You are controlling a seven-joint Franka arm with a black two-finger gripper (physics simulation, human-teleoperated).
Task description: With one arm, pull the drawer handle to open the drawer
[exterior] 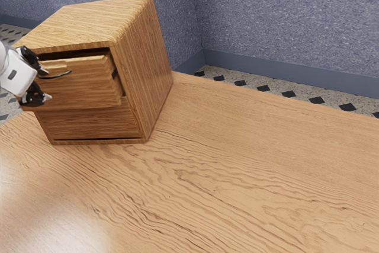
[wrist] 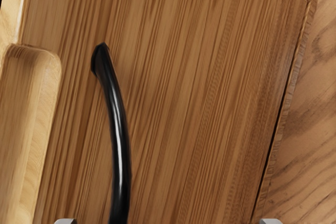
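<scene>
Top drawer [exterior: 80, 84] partly out!
The light, wood-grained front juts forward from the upper slot of the cabinet [exterior: 139, 57], with a dark gap open above it. The slim black handle [exterior: 59, 76] runs level across the front, bowing outward off the striped wood.

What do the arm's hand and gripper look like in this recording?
The hand is a boxy white housing with a small grey patch on its side. The gripper has two black, angular fingers projecting from the housing.
</scene>
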